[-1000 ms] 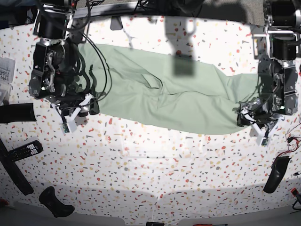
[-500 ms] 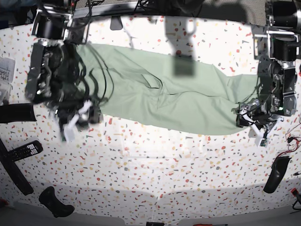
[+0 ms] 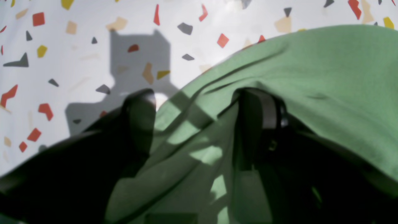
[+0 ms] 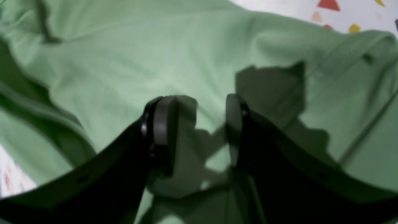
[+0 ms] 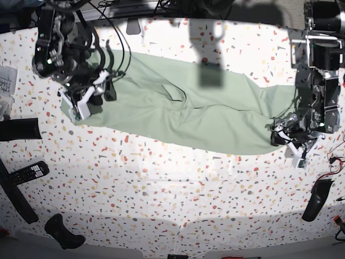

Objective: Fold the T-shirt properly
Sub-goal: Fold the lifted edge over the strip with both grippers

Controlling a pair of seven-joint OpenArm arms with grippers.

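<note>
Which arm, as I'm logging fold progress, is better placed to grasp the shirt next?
Probably left: the left gripper straddles the T-shirt edge with open jaws, one finger under cloth. The right gripper hangs open above cloth.

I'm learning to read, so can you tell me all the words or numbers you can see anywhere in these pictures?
No text here can be read.
White card at the table's edge: dark print, too small to read.
Remote control: buttons show, but their markings are too small.
T-shirt: plain green, no readable words or logo in any view.
Speckled table: only colored flecks, no writing.
</note>
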